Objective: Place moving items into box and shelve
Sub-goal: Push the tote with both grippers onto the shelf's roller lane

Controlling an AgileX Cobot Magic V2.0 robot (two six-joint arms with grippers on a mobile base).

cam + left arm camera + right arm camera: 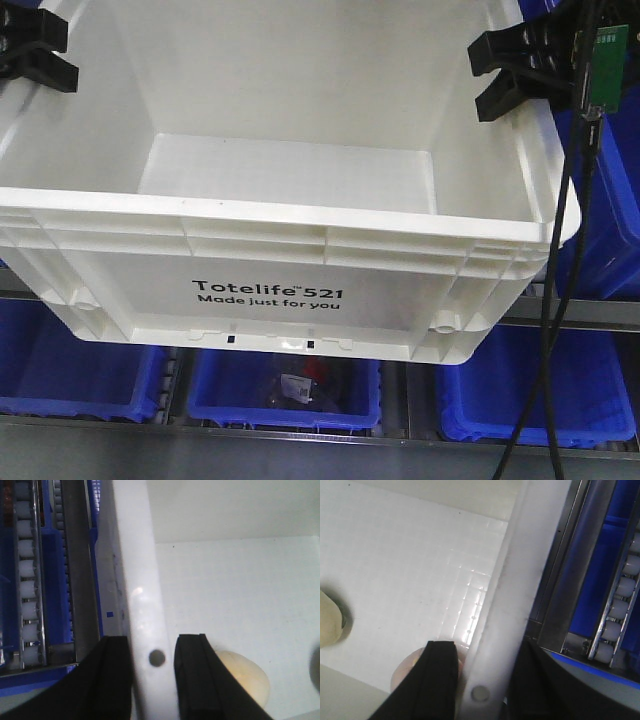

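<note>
The left gripper (pixel 152 680) is clamped on the left rim of the box (pixel 300 240), one black finger (pixel 112 680) outside the wall and one inside. The right gripper (pixel 480 680) is clamped the same way on the right rim. In the front view both black grippers sit at the far top corners of the picture, one on each side of the box.

The big white box is held up in the air, in front of the shelf (pixel 570 312). It tilts a little, with the near wall lower. Blue bins (pixel 285 385) sit on the shelf rows below it and behind it.

Inside the box, near the left gripper, lies a pale round thing (pixel 245 680). I cannot tell what it is. Another pale thing (pixel 330 622) shows in the right wrist view.

The job now looks like putting the box on the shelf. To do it well, both arms should move together at the same speed, so the box stays level and does not twist. Keep both grips tight on the rims. Go slowly, so the things inside do not roll. Watch that the bottom does not bump the blue bins.
</note>
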